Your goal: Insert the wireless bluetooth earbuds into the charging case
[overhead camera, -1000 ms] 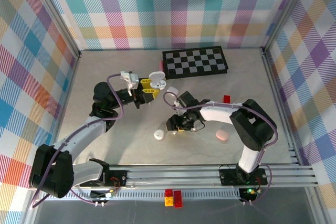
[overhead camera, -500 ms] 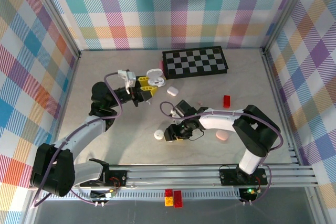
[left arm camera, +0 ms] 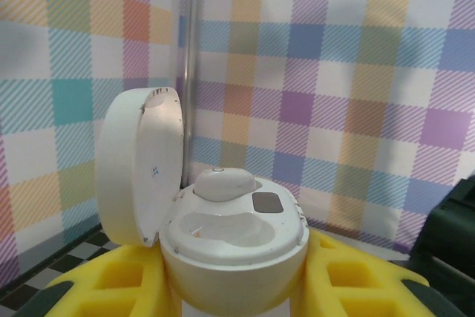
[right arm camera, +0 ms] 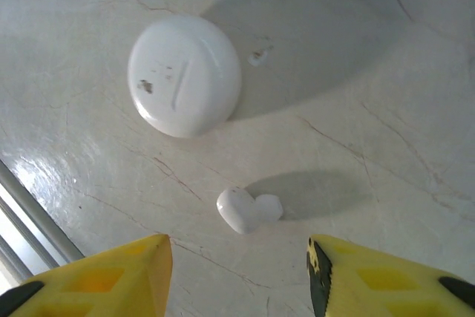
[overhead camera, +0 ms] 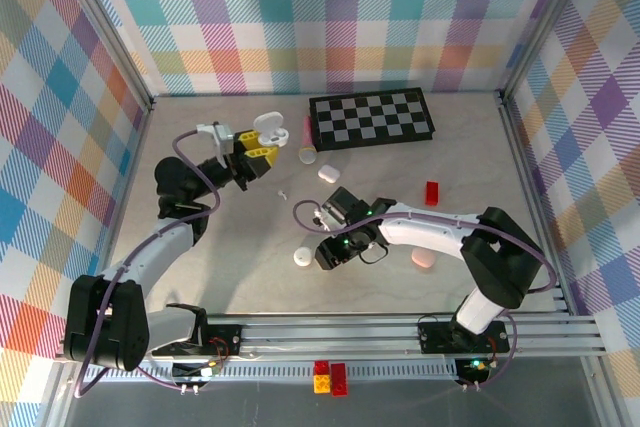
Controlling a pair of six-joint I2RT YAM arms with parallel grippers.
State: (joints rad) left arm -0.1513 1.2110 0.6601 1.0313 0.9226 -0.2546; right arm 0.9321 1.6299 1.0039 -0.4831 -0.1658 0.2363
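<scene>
right pincer point(right arm camera: 237, 276) hangs open above a white earbud point(right arm camera: 249, 209) by the near edge of the counter point(overhead camera: 240, 277), just beside a closed case point(right arm camera: 184, 74). lower straight, straddle the bud, close gently so it doesn't skid. left pincer point(left arm camera: 236, 291) grips the open charging case point(left arm camera: 223, 237).

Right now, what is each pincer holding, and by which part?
The left pincer grips the open white case by its lower body. The right pincer holds nothing; it stands open above a loose white earbud.

One tiny white plastic earbud point(left arm camera: 224, 183) sits inside the open round white charging case point(left arm camera: 230, 246); another earbud point(right arm camera: 245, 210) lies well apart from it.
</scene>
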